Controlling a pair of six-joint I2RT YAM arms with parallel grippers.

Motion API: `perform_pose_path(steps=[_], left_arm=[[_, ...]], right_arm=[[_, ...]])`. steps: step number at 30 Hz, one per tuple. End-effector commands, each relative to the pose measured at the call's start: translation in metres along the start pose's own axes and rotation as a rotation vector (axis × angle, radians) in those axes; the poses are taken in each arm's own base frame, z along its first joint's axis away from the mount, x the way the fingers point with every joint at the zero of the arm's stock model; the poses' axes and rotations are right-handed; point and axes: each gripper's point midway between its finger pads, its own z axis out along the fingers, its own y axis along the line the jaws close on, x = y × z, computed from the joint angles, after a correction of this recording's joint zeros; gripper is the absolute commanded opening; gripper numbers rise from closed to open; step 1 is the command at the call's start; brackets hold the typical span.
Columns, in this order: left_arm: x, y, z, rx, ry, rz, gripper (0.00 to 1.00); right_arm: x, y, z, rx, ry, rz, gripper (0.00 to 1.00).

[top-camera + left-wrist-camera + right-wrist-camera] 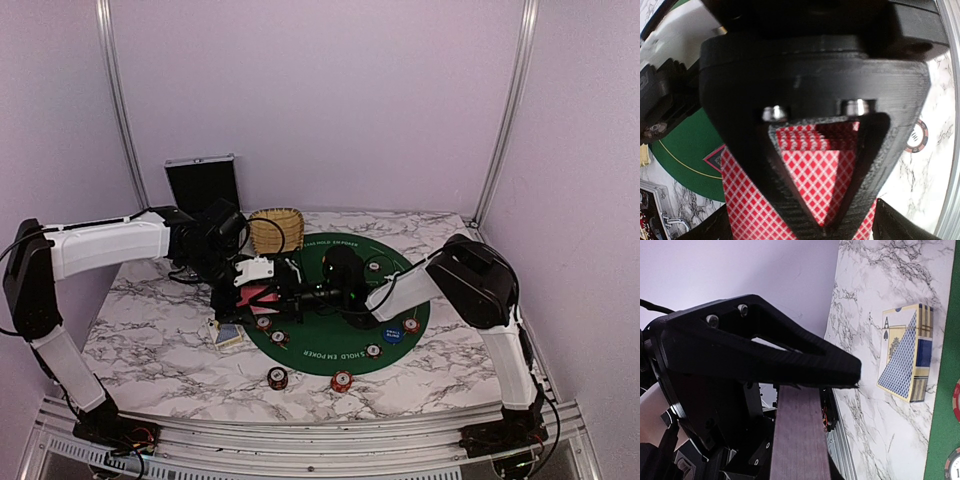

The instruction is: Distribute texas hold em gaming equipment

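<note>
A stack of red diamond-backed playing cards (262, 296) hangs over the left edge of the round green mat (330, 345). My right gripper (292, 296) is shut on the cards (800, 440); its upper finger (790, 357) lies across them and the lower one is hidden. The left gripper (258, 280) stands open around that grip, its fingertips (712, 227) spread either side of the cards (750, 210). Red-and-white poker chips (263, 322) lie around the mat's rim, and two (342, 380) are off it at the front. A blue disc (392, 333) rests at the right.
A blue-and-cream card box (228, 335) lies on the marble by the mat's left edge, also in the right wrist view (905, 357). A wicker basket (275, 230) and an upright black case (202, 183) stand at the back. Two chips show beside the cards.
</note>
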Motion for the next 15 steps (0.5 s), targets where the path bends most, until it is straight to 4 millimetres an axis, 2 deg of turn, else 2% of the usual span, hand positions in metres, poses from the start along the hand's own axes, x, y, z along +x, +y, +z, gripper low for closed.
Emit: perform_pose_path(steps=[1,7,15], left_arm=[[-0.006,0.002,-0.007,-0.002,-0.049,-0.023,0.87],[-0.012,0.0,-0.01,0.006,-0.077,-0.014,0.72],[-0.014,-0.001,-0.012,0.005,-0.091,-0.004,0.64]], right_arm=[[-0.002,0.035,-0.002,-0.066,0.0,-0.08,0.03],[-0.002,0.03,-0.001,-0.053,-0.001,-0.066,0.05],[-0.004,0.018,-0.001,-0.004,-0.012,-0.05,0.13]])
